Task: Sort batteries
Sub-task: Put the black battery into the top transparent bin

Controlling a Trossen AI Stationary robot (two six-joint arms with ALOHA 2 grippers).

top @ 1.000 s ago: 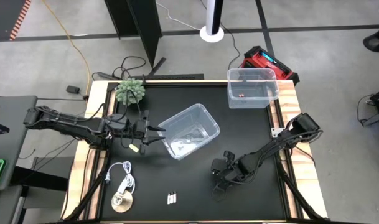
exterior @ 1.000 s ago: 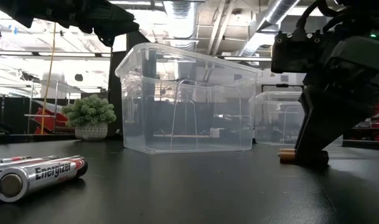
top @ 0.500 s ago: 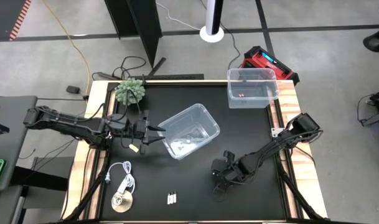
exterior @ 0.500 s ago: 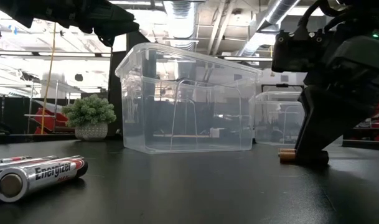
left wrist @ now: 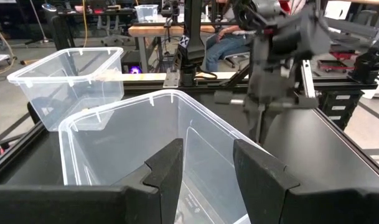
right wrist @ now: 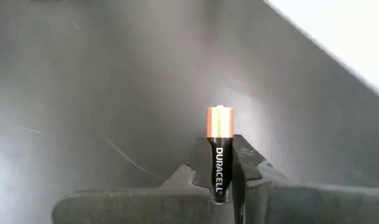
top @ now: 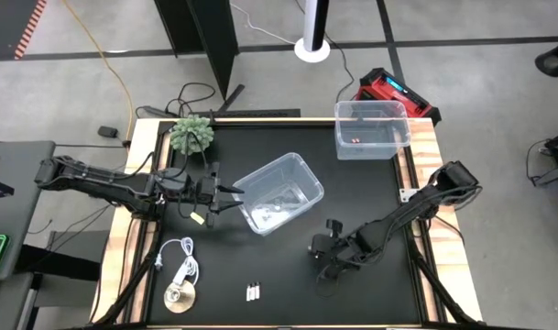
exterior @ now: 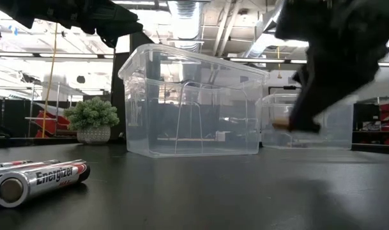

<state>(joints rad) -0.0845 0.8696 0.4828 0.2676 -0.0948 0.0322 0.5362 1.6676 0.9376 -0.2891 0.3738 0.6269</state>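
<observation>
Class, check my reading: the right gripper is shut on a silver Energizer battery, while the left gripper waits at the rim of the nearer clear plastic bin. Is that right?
Not quite. The right gripper is shut on a black, copper-topped Duracell battery, as the right wrist view shows; the silver Energizer batteries lie on the table. The left gripper does wait at the nearer clear plastic bin's rim.

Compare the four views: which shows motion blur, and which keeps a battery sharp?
Low view: the right gripper is smeared by motion blur, while the silver batteries up close stay crisp. Right wrist view: the copper-topped battery in the gripper is sharp, its lettering readable. High view shows no obvious blur; left wrist view shows the right arm blurred.
</observation>
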